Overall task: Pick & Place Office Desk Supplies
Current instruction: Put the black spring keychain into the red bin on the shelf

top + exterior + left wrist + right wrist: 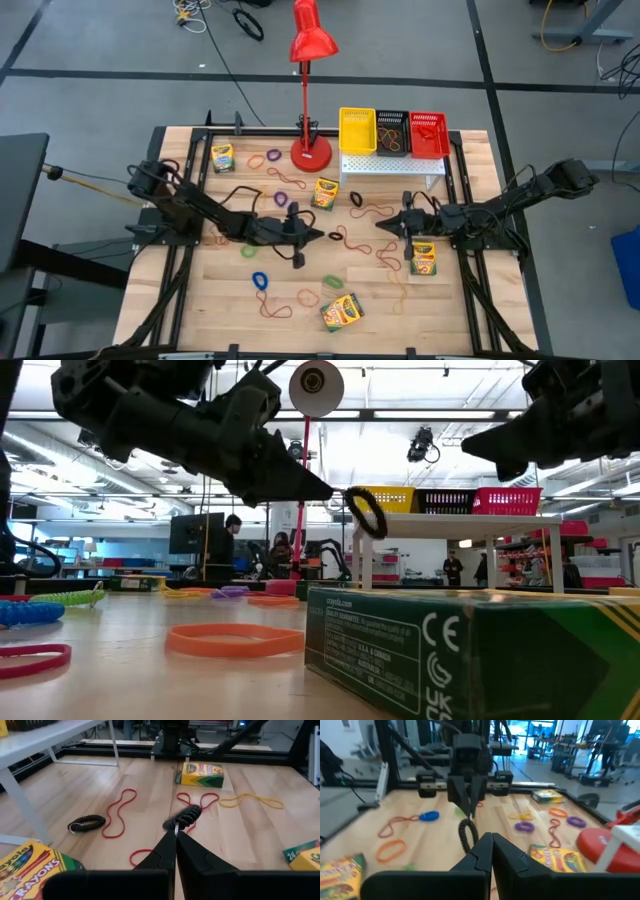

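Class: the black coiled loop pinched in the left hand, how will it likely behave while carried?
The black coiled loop dangles from the shut left hand, so it is probably floppy and light. Its hanging coil may swing, and the ridges likely resist slipping.

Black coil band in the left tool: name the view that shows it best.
Left wrist view: the black coil band sits clear at the shut left tool's tip. The low view shows it dangling, the right wrist view hanging, the high view only a speck.
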Robot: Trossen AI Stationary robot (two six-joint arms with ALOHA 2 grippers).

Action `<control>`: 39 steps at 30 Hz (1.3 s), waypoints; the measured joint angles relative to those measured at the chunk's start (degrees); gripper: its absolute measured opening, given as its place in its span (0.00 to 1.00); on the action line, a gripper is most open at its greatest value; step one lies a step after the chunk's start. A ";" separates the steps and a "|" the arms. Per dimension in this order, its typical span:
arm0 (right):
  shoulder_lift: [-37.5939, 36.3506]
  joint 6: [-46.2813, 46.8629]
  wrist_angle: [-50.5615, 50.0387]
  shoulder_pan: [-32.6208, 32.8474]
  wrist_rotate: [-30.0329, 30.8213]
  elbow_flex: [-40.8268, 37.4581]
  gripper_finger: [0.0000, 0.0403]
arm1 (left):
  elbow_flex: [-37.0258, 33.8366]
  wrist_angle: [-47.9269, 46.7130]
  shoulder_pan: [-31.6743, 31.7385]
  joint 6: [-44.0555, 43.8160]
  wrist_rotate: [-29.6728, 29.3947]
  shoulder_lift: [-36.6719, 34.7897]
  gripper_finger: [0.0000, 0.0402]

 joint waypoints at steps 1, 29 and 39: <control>0.03 1.05 0.28 0.00 -0.40 0.00 0.03 | 0.00 0.53 0.05 -0.20 0.30 0.40 0.02; 30.14 4.82 -10.03 6.51 15.09 21.27 0.22 | -8.72 21.66 3.04 -5.11 4.90 4.27 0.02; 42.03 -0.63 -10.00 6.49 23.66 31.44 0.40 | -10.12 24.52 4.57 -8.38 6.09 4.27 0.02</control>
